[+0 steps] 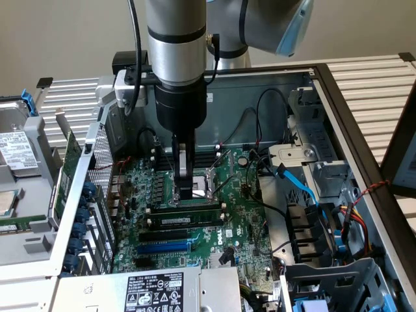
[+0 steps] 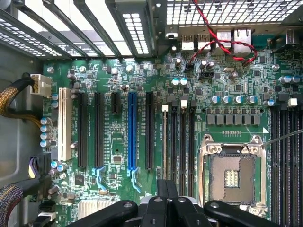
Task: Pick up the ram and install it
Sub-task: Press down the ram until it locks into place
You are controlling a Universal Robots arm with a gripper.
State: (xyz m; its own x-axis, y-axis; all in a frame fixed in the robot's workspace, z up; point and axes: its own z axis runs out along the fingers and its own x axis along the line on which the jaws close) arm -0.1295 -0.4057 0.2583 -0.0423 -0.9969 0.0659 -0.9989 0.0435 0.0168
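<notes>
This looks like a lab or workshop where computers get fixed or tested. An open computer case (image 1: 338, 97) lies on its side on a table made of metal bars (image 1: 377, 84). Inside is a green board (image 2: 118, 142) with wires (image 1: 305, 185). A robot arm (image 1: 175, 58) hangs over it.

The green motherboard (image 2: 156, 118) lies face-on inside the computer case. A blue expansion slot (image 2: 132, 130) runs between long black slots (image 2: 98, 130), with a white slot (image 2: 62, 124) further out. The open CPU socket (image 2: 232, 176) sits beside upright memory slots (image 2: 182, 142). The tool (image 2: 166, 201) hangs over those memory slots; a red-and-black wire (image 2: 222, 40) crosses the rear ports (image 2: 215, 40).
</notes>
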